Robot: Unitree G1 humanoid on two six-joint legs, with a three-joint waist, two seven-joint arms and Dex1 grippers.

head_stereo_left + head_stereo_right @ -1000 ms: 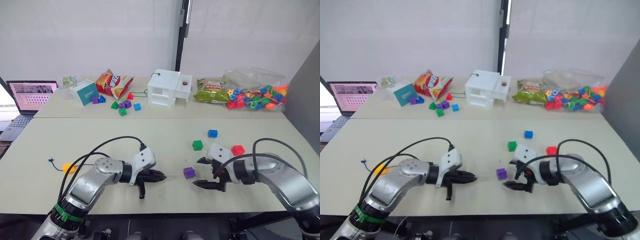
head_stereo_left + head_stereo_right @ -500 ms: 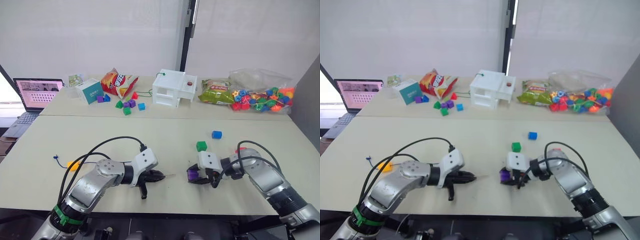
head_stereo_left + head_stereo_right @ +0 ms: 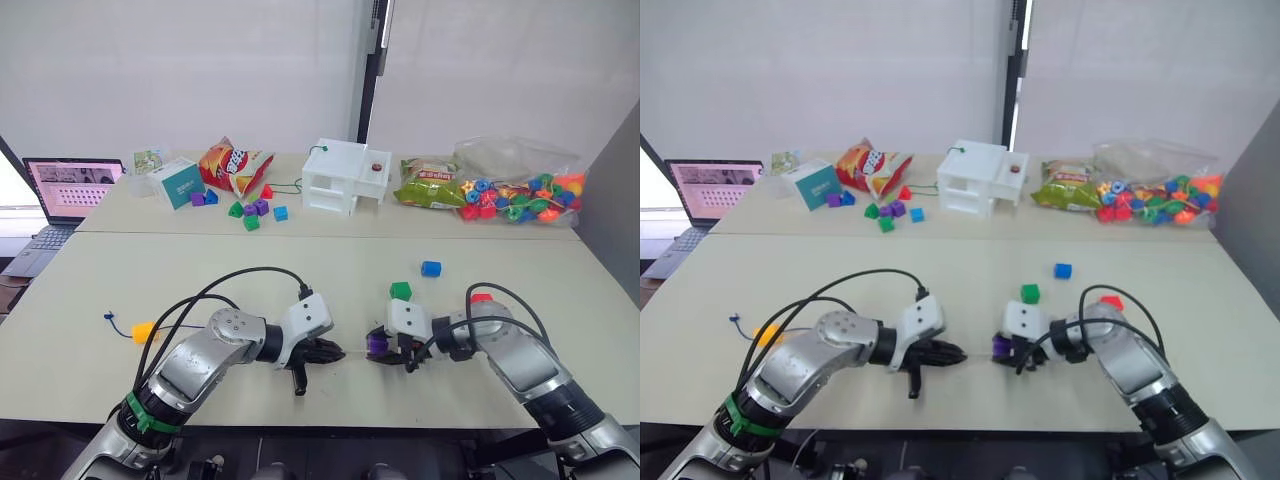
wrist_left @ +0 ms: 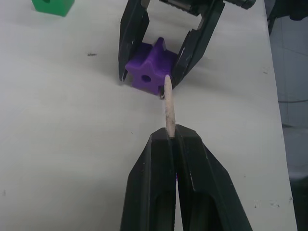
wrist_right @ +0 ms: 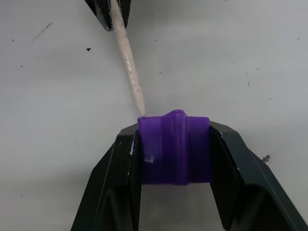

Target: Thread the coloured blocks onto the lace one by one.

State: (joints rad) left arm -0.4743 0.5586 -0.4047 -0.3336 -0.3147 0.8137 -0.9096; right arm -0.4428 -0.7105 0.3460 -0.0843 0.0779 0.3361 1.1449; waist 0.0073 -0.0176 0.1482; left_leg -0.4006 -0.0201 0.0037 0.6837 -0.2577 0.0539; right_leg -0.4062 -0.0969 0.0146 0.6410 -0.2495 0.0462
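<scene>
Left gripper [image 4: 172,137] is clamped on the stiff pale tip [image 4: 168,103] of the lace [image 3: 118,322], tip projecting forward toward the purple block [image 4: 148,72]. Right gripper [image 5: 175,144] is closed around that purple block, 1 finger on each flank, holding it at the table [image 3: 300,270] surface near the front edge. Step in hand, by my reading: threading block 2, since the yellow-orange block [image 3: 143,331] sits far back on the lace by the left arm and looks already strung. In the left wrist view the tip end touches the block's near corner, beside the hole rather than in it; the right wrist view agrees, tip meeting the block's edge. Next move likely calls for a small sideways correction of the tip toward the hole, then a straight push through. Green block [image 3: 400,291], blue block [image 3: 431,268] and red block [image 3: 481,296] lie loose just beyond the right gripper.
</scene>
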